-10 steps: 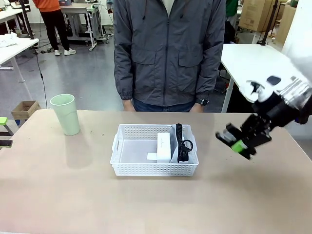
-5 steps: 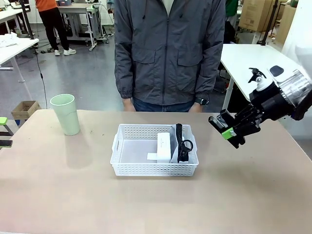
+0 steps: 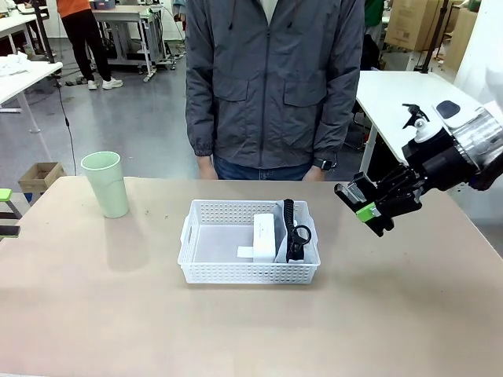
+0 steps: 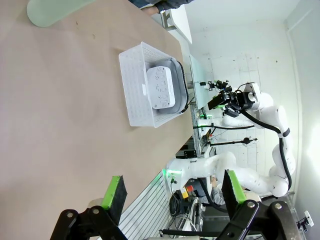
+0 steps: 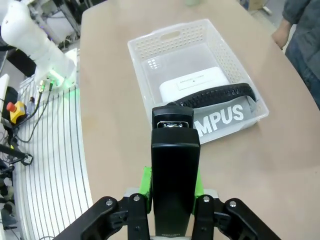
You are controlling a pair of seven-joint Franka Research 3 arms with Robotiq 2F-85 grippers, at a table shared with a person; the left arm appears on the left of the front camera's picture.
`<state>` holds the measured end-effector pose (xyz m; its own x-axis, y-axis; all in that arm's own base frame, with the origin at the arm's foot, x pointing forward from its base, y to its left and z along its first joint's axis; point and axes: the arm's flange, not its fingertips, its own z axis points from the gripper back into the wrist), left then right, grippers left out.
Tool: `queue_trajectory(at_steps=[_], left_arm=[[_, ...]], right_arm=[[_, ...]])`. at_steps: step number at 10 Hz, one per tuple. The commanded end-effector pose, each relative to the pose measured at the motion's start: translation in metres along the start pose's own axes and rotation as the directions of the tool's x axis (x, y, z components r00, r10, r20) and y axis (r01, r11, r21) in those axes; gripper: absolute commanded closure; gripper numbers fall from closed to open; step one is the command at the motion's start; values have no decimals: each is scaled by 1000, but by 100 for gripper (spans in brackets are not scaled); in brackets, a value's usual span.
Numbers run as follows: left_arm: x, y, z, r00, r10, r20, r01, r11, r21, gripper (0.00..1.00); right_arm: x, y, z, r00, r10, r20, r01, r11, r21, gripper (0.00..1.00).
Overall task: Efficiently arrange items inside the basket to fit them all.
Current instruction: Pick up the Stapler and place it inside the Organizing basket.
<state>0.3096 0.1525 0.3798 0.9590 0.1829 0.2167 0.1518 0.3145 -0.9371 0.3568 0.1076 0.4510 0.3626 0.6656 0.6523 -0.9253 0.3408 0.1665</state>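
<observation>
The white lattice basket (image 3: 196,263) sits mid-table and holds a white box (image 3: 264,236) beside a grey "CAMPUS" pouch (image 5: 225,117) with its black strap (image 3: 292,232). To the basket's right, my right gripper (image 3: 363,206) hangs above the table, shut on a black stapler (image 5: 175,165) that is pinched between its green pads. A pale green cup (image 3: 106,184) stands upright at the far left of the table. In the left wrist view my left gripper (image 4: 172,192) is open and holds nothing. It is well back from the basket (image 4: 137,85).
A person in a grey jacket stands at the far edge, directly behind the basket, with hands low at the table edge. Bare tabletop lies in front of the basket and on both sides of it. The left half of the basket floor (image 5: 175,55) is bare.
My right gripper, still shut on the stapler, has risen and moved a little left towards the basket. Basket, cup and left gripper have not moved.
</observation>
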Motion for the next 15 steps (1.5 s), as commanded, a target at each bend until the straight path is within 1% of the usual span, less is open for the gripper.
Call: queue_trajectory(at_steps=[1, 2, 3, 5, 7, 8, 9, 10, 11, 12, 13, 15], left_arm=[[-2, 0, -1, 1000, -14, 10, 14, 1000, -8, 0], [-2, 0, -1, 1000, -14, 10, 14, 1000, -8, 0], [-2, 0, -1, 1000, -14, 10, 14, 1000, -8, 0], [-2, 0, -1, 1000, -14, 10, 14, 1000, -8, 0], [-2, 0, -1, 1000, -14, 10, 14, 1000, -8, 0], [-2, 0, -1, 1000, -14, 10, 14, 1000, -8, 0], [-2, 0, -1, 1000, -14, 10, 14, 1000, -8, 0], [-2, 0, -1, 1000, -14, 10, 14, 1000, -8, 0], [-2, 0, -1, 1000, -14, 10, 14, 1000, -8, 0], [-2, 0, -1, 1000, -14, 10, 14, 1000, -8, 0], [-2, 0, -1, 1000, -14, 10, 14, 1000, -8, 0], [-2, 0, -1, 1000, -14, 10, 14, 1000, -8, 0]], right_arm=[[45, -10, -18, 997, -67, -47, 66, 998, -17, 63], [74, -15, -32, 989, -104, -107, 104, 995, -9, 63], [100, -19, -48, 984, -85, -158, 91, 995, 30, 63], [144, -20, -87, 970, -96, -225, 111, 992, 55, 63], [179, -18, -127, 937, -170, -304, 178, 984, -2, 63], [193, -16, -147, 921, -187, -342, 189, 982, -28, 63], [210, -14, -171, 902, -225, -369, 232, 972, -26, 63], [221, -11, -194, 889, -232, -395, 238, 971, -33, 63], [231, -12, -218, 875, -288, -390, 282, 957, -74, 63], [235, -14, -243, 851, -322, -414, 310, 946, -97, 63], [234, -17, -265, 828, -331, -452, 312, 943, -118, 63], [225, -27, -304, 789, -312, -530, 298, 948, -115, 63]])
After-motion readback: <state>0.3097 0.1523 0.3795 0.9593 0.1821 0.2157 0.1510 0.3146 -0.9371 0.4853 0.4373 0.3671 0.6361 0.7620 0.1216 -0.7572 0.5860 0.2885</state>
